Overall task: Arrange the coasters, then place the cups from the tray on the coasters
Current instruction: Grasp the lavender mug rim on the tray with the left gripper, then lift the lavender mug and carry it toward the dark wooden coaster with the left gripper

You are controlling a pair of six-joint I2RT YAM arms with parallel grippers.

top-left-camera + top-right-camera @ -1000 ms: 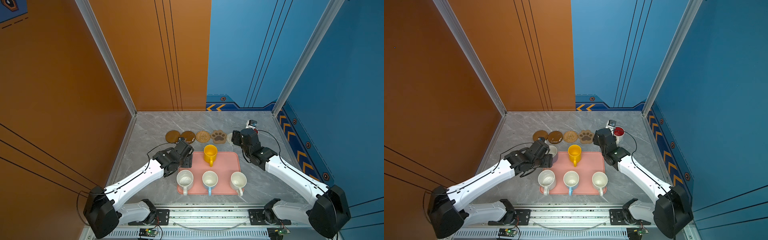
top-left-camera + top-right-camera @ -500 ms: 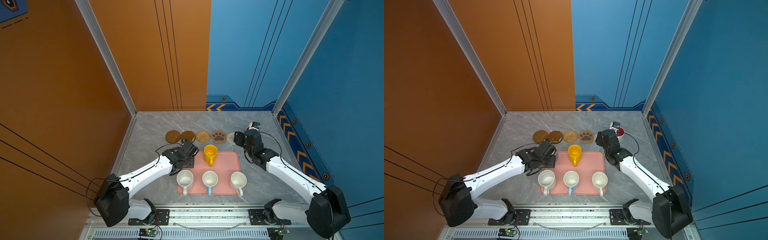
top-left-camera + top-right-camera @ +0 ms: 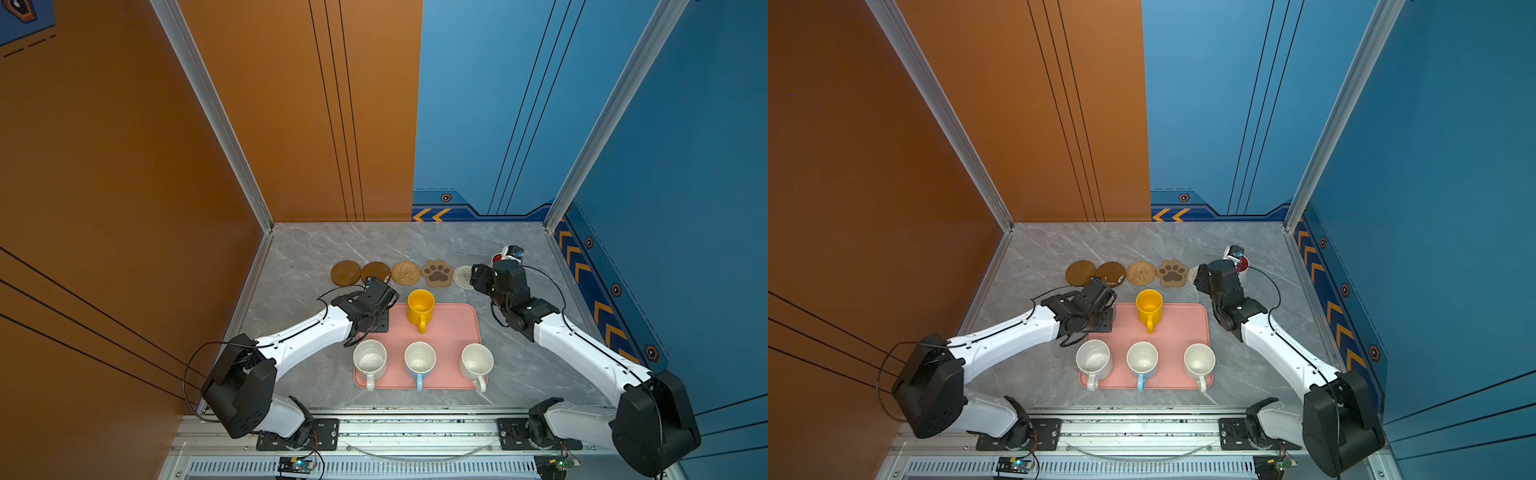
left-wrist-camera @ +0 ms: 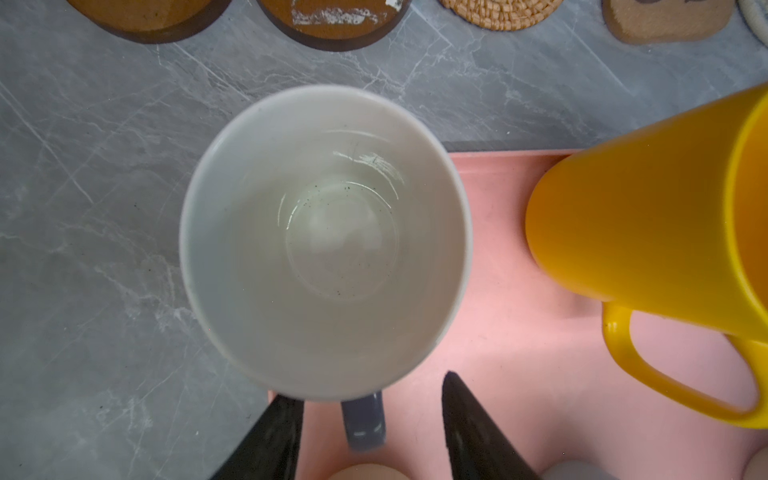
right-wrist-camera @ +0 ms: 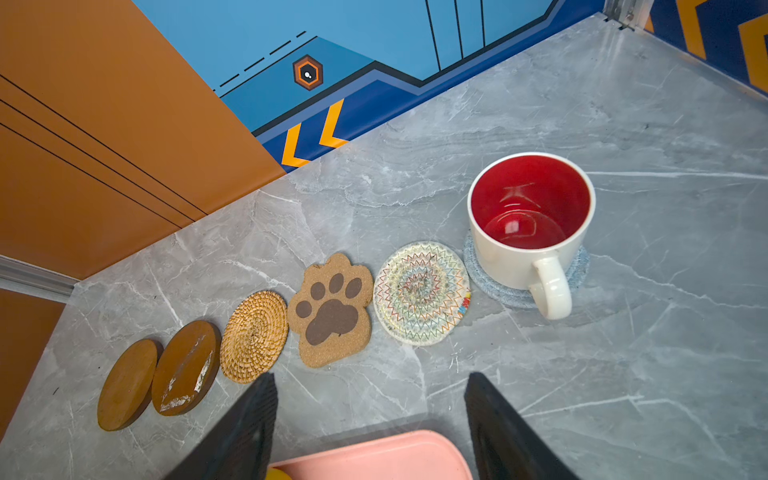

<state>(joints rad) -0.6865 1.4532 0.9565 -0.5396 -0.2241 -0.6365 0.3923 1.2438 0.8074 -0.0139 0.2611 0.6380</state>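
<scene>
While left arm [image 3: 307, 332] reaches low over tray [image 4: 519, 291] corner, left jaws sit spread astride lilac mug [image 4: 324, 241] handle; right jaws spread, empty, above table [image 5: 623, 374].

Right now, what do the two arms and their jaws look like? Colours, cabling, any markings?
Both are built alike. The left arm and right arm have glossy white link shells, black joint housings and a bulky black shoulder block. A thin black cable runs loose outside each arm. The jaws are matte black and taper to points. No readable markings.
</scene>
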